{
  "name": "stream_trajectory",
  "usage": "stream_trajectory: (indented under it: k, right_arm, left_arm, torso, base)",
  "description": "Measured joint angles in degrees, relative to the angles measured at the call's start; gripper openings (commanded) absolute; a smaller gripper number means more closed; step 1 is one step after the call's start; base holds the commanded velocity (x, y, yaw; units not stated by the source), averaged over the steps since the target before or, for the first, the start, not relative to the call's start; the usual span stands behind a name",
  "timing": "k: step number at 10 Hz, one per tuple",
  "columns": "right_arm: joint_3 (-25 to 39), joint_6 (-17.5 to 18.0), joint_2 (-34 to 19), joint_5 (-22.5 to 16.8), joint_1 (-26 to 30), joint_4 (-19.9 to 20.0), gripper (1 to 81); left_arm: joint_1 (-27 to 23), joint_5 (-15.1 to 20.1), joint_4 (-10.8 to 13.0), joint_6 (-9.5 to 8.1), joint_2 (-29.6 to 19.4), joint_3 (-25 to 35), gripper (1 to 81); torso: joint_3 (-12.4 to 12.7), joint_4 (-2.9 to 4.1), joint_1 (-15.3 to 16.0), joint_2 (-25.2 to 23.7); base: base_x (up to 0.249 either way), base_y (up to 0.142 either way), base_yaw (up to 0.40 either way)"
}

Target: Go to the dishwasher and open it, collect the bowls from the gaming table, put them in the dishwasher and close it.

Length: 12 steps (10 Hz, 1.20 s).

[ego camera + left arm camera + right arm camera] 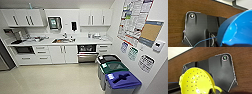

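The dishwasher (86,53) is built in under the white counter, right of the sink cabinet. A dark opening shows above its steel front. In the left wrist view a blue bowl (238,28) looms large, tilted, with my left gripper (226,45) shut on its rim. In the right wrist view a yellow-green bowl (197,81) with small holes is held the same way by my right gripper (211,92). Behind both bowls lies a brown wood-grain surface. The gaming table is out of view.
Three bins line the right wall: black (108,58), green (115,67) and blue (123,80). The sink (61,40) is set in the counter, with white cabinets to either side above. A dark built-in oven (23,50) sits at the left. Pale floor (55,77) stretches toward the dishwasher.
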Motion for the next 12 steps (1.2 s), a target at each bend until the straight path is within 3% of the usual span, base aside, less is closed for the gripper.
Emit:
stream_trajectory:
  k: [3, 10, 12]
  right_arm:
    - [0.0, 0.0, 0.0, 0.0, 0.0, 0.0, 1.0]
    - [0.0, 0.0, 0.0, 0.1, 0.1, 0.0, 1.0]
    - [0.0, 0.0, 0.0, 0.0, 0.0, 0.0, 1.0]
  left_arm:
    - [-0.1, 0.0, 0.0, 0.0, 0.0, 0.0, 1.0]
    - [-0.1, -0.4, 0.0, 0.0, -0.4, 0.0, 1.0]
    - [0.0, -0.4, 0.0, 0.0, -0.3, 0.0, 1.0]
  torso:
    - [0.0, 0.0, 0.0, 0.0]
    - [0.0, 0.0, 0.0, 0.0]
    - [0.0, 0.0, 0.0, 0.0]
  base:
    - [0.142, 0.0, 0.0]
    - [0.142, 0.074, 0.0]
    - [0.15, 0.0, 0.0]
